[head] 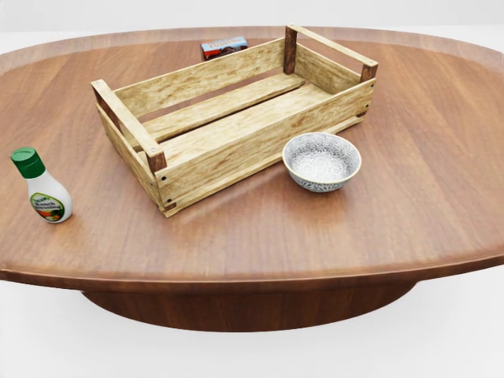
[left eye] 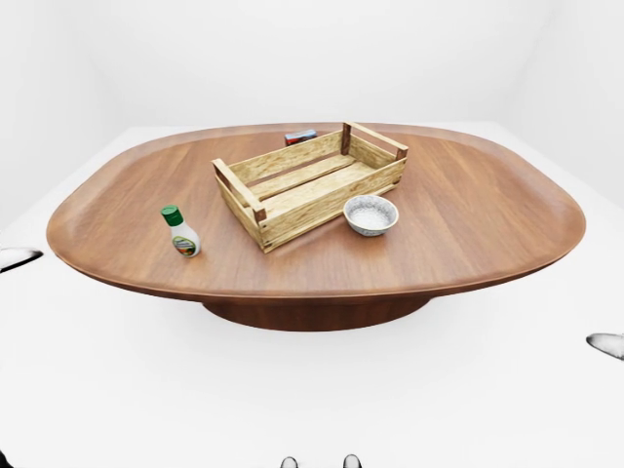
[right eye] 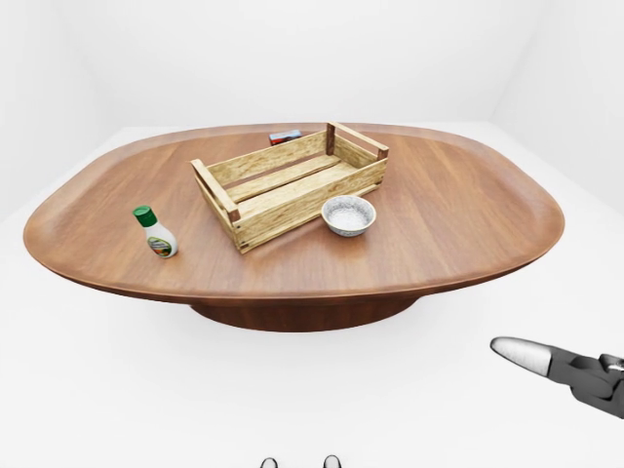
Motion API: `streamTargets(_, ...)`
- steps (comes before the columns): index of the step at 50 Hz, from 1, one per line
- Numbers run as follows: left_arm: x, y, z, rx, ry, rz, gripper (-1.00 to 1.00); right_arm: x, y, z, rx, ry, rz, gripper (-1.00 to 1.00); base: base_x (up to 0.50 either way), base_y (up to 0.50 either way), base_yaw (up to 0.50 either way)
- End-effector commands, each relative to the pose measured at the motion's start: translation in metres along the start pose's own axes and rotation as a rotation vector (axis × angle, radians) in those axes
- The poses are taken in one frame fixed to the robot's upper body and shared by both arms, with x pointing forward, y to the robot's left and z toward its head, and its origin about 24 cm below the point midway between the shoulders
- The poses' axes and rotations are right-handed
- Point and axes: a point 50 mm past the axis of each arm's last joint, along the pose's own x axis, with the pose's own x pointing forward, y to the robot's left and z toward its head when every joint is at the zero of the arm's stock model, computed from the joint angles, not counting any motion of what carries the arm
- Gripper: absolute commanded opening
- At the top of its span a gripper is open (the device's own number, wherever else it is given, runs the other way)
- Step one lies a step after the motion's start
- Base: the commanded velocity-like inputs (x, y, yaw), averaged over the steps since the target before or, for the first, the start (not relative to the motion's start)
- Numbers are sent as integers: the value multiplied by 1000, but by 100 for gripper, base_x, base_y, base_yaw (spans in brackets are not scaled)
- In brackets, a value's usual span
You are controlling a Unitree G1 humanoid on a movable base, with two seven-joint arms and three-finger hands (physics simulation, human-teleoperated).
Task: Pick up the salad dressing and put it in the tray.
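Observation:
The salad dressing [head: 41, 189] is a small white bottle with a green cap. It stands upright on the round wooden table [head: 260, 236], near its left edge in the head view. The tray [head: 260, 157] is an empty slatted wooden crate at the table's middle, to the right of the bottle. My left hand [left eye: 15, 258] shows only as a pale tip at the left edge of the left-eye view, below the table's edge. My right hand [right eye: 558, 365] hangs low at the right of the right-eye view with a finger stretched out, empty and well short of the table.
A white patterned bowl [head: 321, 161] sits on the table against the crate's near right side. A small red and blue box [head: 224, 47] lies beyond the crate. White floor and walls surround the table. My feet [left eye: 290, 462] show at the bottom.

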Motion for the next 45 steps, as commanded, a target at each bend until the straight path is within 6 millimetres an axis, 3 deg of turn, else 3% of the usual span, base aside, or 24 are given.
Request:
streamTargets(1, 3, 12, 5, 6, -13, 28, 100, 2, 9, 2, -110, 12, 50, 100, 2, 50, 0)
streamTargets(17, 4, 10, 8, -2, -26, 29, 100, -2, 13, -2, -79, 39, 82, 100, 17, 46, 0)
streamTargets(37, 3, 8, 3, 7, -8, 22, 100, -7, 12, -3, -17, 50, 91, 100, 50, 8, 0)
streamTargets(45, 3, 9, 5, 5, -16, 22, 100, -4, 19, -5, -111, 81, 113, 100, 49, 14, 0)
